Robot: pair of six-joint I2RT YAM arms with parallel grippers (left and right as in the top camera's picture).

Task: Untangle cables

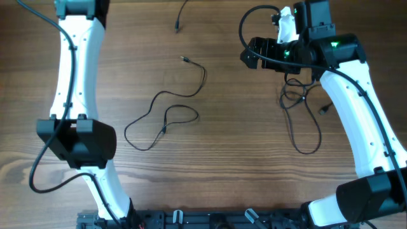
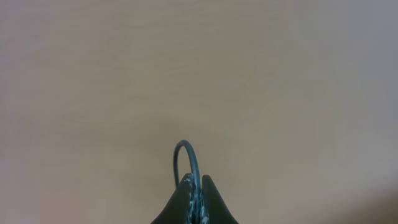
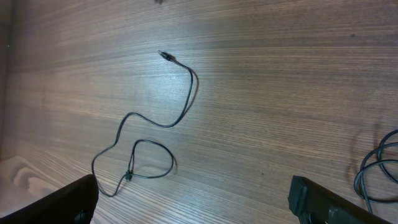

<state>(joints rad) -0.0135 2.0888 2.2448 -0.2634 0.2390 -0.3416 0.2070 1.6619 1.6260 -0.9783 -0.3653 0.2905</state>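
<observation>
One thin dark cable (image 1: pixel 166 109) lies loose in curves at the table's middle, its plug end at the upper right; it also shows in the right wrist view (image 3: pixel 163 122). A second cable lies in a tangle (image 1: pixel 300 105) under my right arm, and part of it shows at the right edge of the right wrist view (image 3: pixel 379 168). A third cable's end (image 1: pixel 180 19) reaches in from the top edge. My right gripper (image 1: pixel 248 54) (image 3: pixel 196 202) is open and empty, above the table between the two cables. My left gripper (image 2: pixel 194 186) is shut on a loop of cable (image 2: pixel 186 155); it is off the overhead view's top edge.
Thicker black wires run along both white arms (image 1: pixel 70 76) (image 1: pixel 356 108). The arm bases stand at the front edge (image 1: pixel 191 219). The wooden table (image 1: pixel 222 159) fills the view.
</observation>
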